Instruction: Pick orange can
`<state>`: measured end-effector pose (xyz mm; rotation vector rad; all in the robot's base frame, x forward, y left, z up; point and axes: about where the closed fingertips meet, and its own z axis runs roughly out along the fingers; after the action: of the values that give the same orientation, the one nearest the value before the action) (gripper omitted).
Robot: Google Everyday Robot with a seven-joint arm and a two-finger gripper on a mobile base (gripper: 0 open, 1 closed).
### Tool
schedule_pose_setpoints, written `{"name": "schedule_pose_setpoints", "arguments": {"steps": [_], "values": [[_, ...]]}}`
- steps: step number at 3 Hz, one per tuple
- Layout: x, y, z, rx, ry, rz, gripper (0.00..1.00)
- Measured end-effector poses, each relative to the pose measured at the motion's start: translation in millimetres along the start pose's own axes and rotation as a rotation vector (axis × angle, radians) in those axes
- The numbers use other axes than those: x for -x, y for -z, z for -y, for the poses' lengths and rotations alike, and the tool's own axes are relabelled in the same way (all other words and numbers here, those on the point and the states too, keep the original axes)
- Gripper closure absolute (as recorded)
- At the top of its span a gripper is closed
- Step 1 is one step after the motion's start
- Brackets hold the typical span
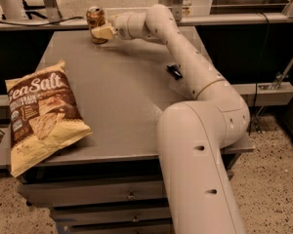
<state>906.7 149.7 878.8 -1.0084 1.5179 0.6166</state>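
Note:
The orange can (94,18) stands upright at the far left corner of the grey table (122,96), orange-copper with a silver top rim. My gripper (102,31) reaches across the table on the long white arm (185,57) and sits right against the can's lower front-right side, hiding that part of it. The can still rests on the table.
A large Sea Salt chip bag (39,113) lies at the table's front left, overhanging the edge. A small flat dark-blue wrapper (174,71) lies beside the arm at the right. Railings and a ledge run behind the table.

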Motion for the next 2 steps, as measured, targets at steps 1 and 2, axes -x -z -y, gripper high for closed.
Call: {"name": "schedule_pose_setpoints", "arguments": {"steps": [1, 2], "values": [[7, 6, 0, 0.009, -0.051, 0.003, 0.64], [19, 20, -13, 0.046, -0.082, 0.020, 0.87]]}}
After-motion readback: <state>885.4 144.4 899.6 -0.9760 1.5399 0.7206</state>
